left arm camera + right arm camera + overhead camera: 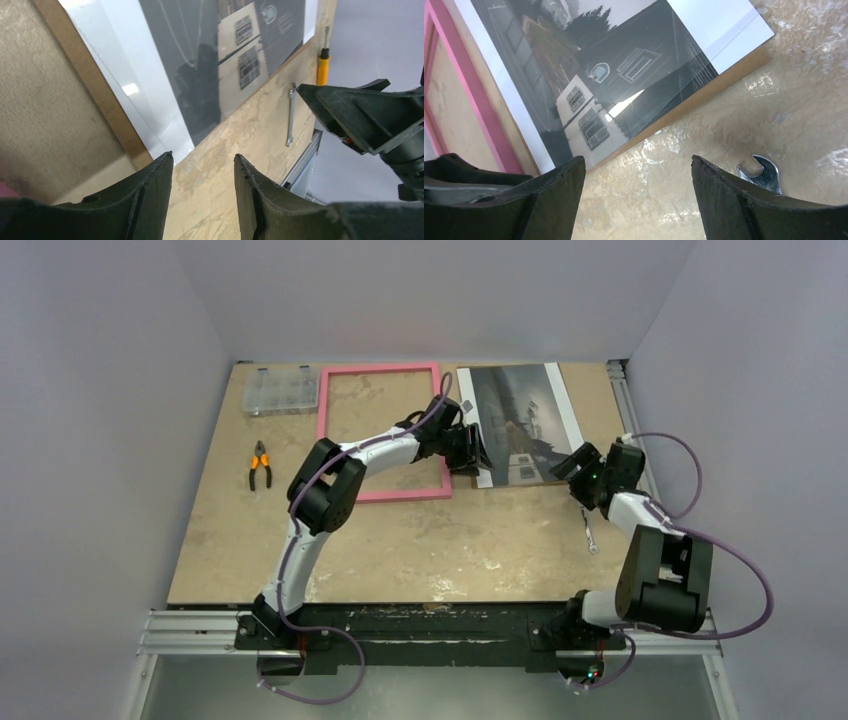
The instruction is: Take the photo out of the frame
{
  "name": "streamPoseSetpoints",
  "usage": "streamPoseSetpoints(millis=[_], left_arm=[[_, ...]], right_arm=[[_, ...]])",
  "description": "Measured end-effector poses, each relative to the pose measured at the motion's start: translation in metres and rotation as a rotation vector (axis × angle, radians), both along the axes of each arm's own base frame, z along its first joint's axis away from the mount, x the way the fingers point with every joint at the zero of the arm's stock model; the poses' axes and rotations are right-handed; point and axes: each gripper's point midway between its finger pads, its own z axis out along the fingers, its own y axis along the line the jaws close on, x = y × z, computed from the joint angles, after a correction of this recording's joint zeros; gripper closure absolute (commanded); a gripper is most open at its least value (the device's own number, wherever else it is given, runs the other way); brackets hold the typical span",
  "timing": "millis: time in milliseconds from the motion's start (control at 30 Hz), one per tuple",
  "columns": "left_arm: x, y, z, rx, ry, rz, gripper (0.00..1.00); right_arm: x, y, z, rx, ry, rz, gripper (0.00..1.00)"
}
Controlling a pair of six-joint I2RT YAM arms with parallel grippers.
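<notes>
While both arms reach over the table [400, 550], a clear compartment box [282, 391] and orange-handled pliers [260, 466] lie well to the left of the left gripper [468, 452]. The pink frame [380, 369] lies flat just left of that gripper, tabletop visible through its opening. Left gripper: jaws parted, gripping nothing, tips over the tabletop just short of the photo's [520, 425] near corner. The photo lies outside the frame, flat on a brown backing board [734, 75], between the two grippers. Right gripper [636, 195]: jaws spread wide, empty, apparently hovering just off the board's near edge. A wrench [764, 172] lies beside its right finger.
</notes>
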Motion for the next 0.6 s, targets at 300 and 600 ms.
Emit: streamPoseSetpoints(millis=[300,600], left_arm=[[-0.004,0.002,-0.015,0.026,0.01,-0.021,0.51],[-0.007,0.0,-0.019,0.031,0.006,-0.038,0.49]], right_arm=[[-0.001,0.031,-0.022,0.226,-0.007,0.05,0.26],[0.002,0.079,-0.021,0.268,-0.032,0.182,0.28]])
